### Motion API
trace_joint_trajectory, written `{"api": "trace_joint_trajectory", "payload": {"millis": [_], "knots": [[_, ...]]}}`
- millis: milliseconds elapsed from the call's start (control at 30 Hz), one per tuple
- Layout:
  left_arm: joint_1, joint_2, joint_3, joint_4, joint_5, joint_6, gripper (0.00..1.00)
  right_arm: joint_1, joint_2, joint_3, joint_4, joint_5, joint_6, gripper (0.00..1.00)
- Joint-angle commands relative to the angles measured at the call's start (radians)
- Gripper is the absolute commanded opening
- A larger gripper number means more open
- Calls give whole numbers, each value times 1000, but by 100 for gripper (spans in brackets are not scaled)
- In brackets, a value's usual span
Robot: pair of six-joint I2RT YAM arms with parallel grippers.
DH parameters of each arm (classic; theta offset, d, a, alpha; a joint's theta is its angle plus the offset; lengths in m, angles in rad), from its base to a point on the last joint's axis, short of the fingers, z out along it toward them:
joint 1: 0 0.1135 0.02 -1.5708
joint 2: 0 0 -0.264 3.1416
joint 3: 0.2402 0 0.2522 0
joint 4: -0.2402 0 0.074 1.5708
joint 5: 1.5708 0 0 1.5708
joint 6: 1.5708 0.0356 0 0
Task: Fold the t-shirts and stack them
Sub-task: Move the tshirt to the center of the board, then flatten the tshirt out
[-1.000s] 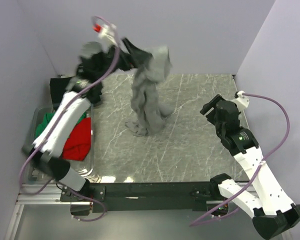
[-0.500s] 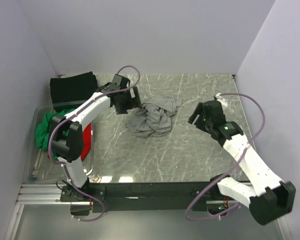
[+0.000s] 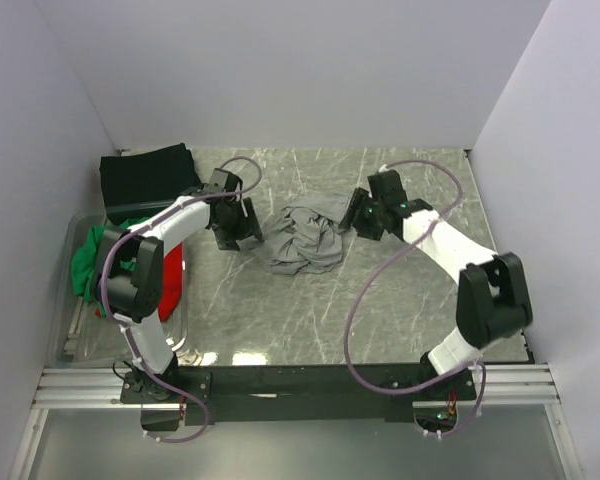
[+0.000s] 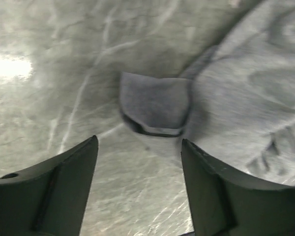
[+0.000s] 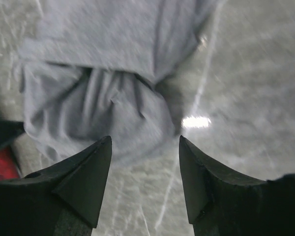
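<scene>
The heather-grey t-shirt [image 3: 305,238] lies crumpled in a heap at the middle of the grey marbled table. My left gripper [image 3: 242,232] is open and empty, just left of the heap; the left wrist view shows a sleeve or hem [image 4: 155,109] of it ahead of the fingers. My right gripper [image 3: 362,218] is open and empty at the heap's right edge; the right wrist view shows bunched grey cloth [image 5: 108,98] just past the fingertips. A black shirt [image 3: 145,178] lies folded at the back left. Green [image 3: 92,258] and red [image 3: 170,282] shirts lie in a bin at the left.
A clear plastic bin [image 3: 68,310] stands at the table's left edge, with the black shirt behind it. White walls close the back and both sides. The dark rail [image 3: 300,382] with the arm bases runs along the near edge.
One second ago my left gripper held the grey shirt high in the air. It has dropped it into a heap and moved down beside it. My right gripper has come in from the right.
</scene>
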Motion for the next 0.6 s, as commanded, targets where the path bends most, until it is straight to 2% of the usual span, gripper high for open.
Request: {"api": "trace_joint_trajectory", "payload": {"millis": [0,333,567], "knots": [[23,-39,-35,49,49,0,72,-5,70,99,72,-42,-20,63],[32,59,7,40,95,38,66,-34,281,275,74,-67,-38,53],[32,121,54,35,122,55,63,-57,389,355,55,-65,-54,52]]}}
